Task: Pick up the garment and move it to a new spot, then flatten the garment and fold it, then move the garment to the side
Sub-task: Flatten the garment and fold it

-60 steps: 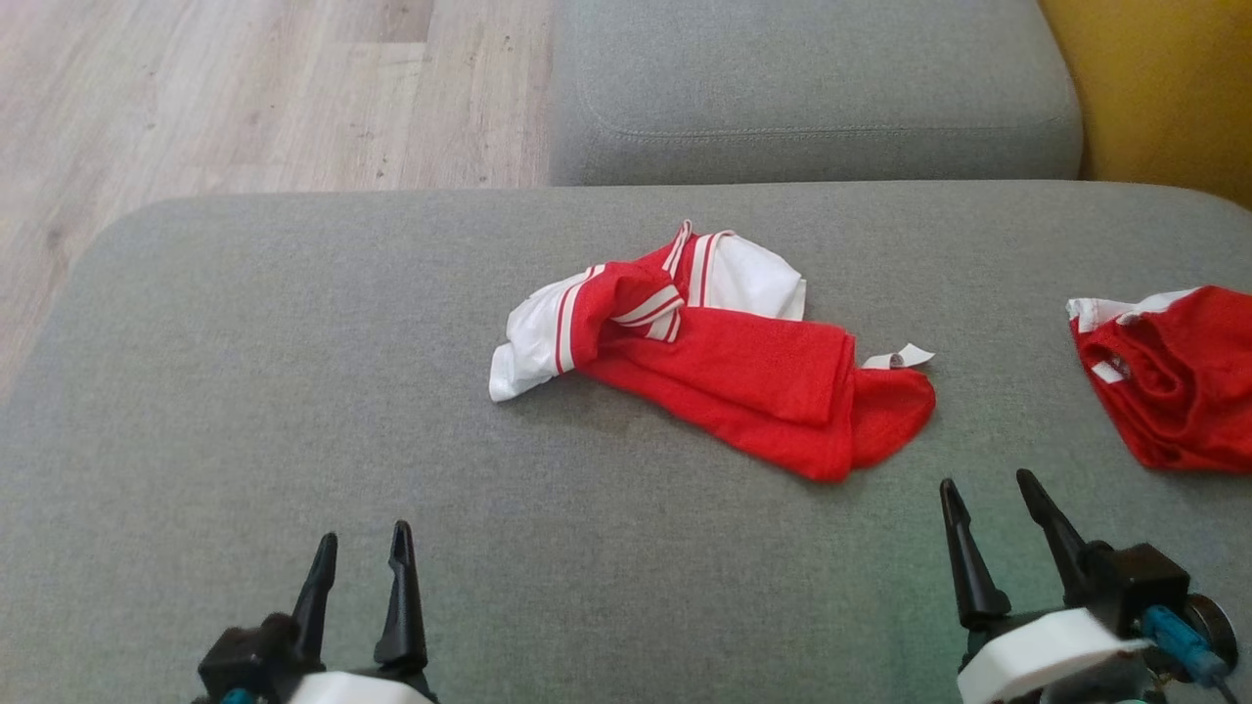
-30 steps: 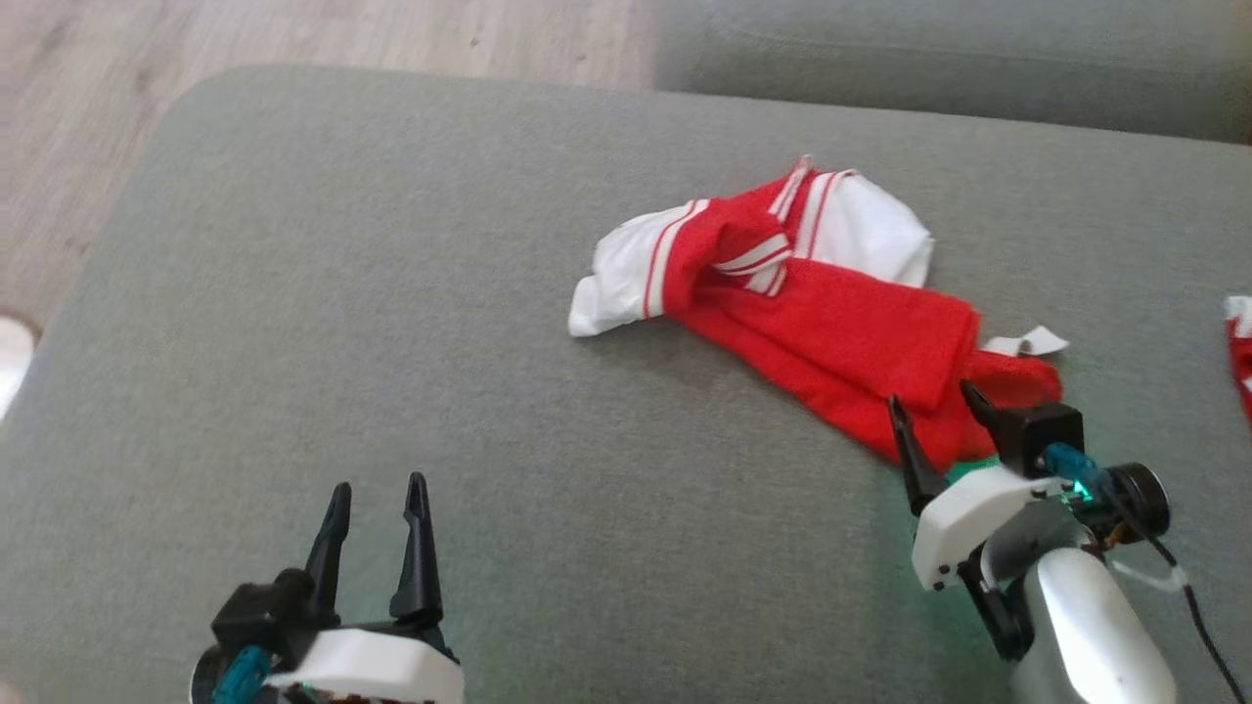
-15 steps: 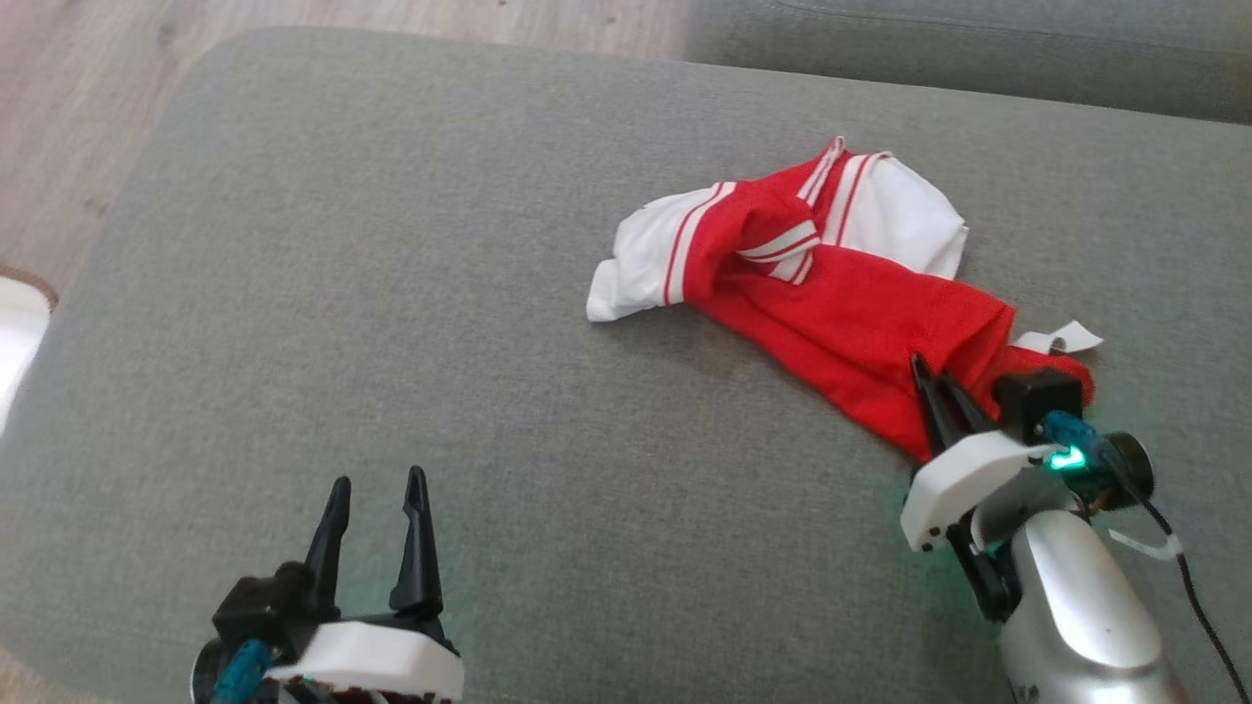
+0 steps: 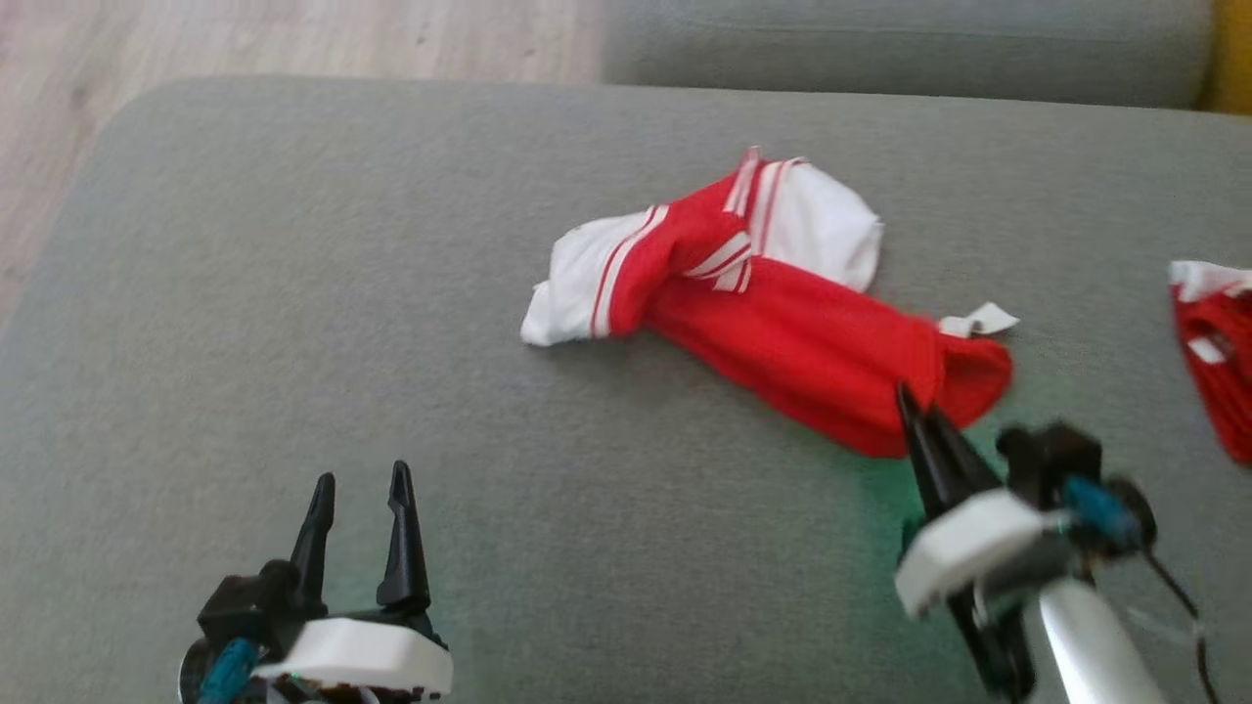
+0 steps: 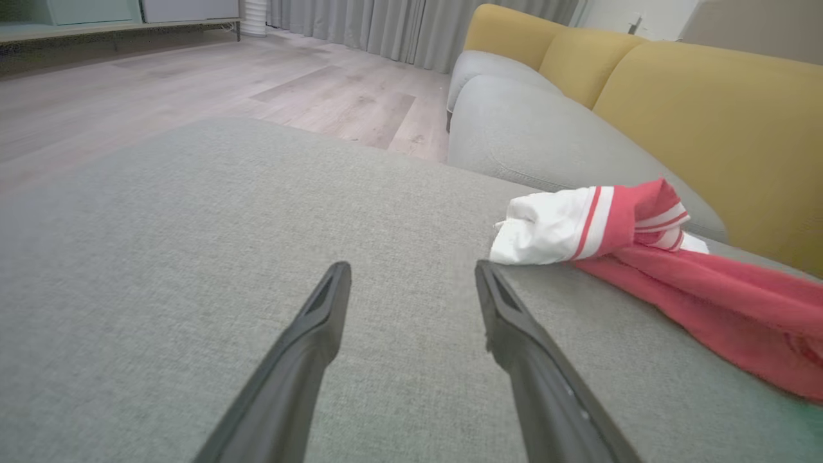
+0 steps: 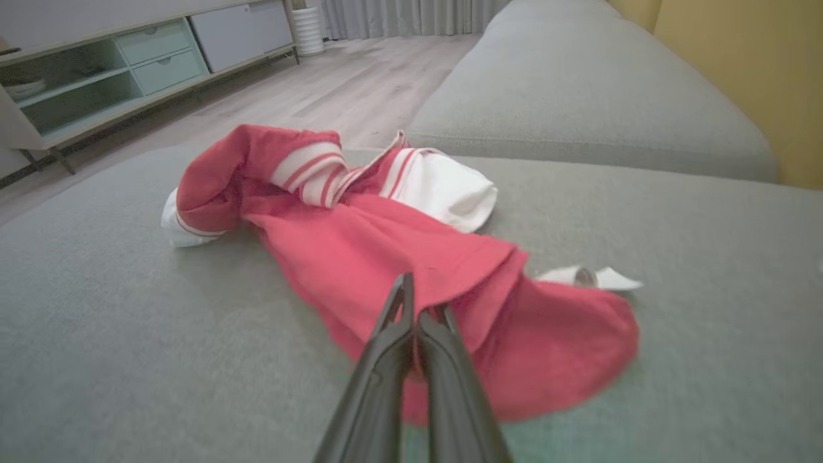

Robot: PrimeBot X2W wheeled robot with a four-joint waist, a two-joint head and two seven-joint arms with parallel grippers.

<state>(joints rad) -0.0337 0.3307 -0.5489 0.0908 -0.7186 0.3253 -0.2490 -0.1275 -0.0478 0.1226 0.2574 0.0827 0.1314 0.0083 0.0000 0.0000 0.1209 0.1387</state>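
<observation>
grey sofa cushion (image 4: 293,293), yellow backrest (image 5: 707,116), pale wood floor (image 5: 193,77), grey curtains (image 5: 386,26).

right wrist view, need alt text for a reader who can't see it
The right tool is shut on a red fold of a crumpled red and white garment lying on a grey cushion. Beyond are a wooden floor and a low cabinet.
</observation>
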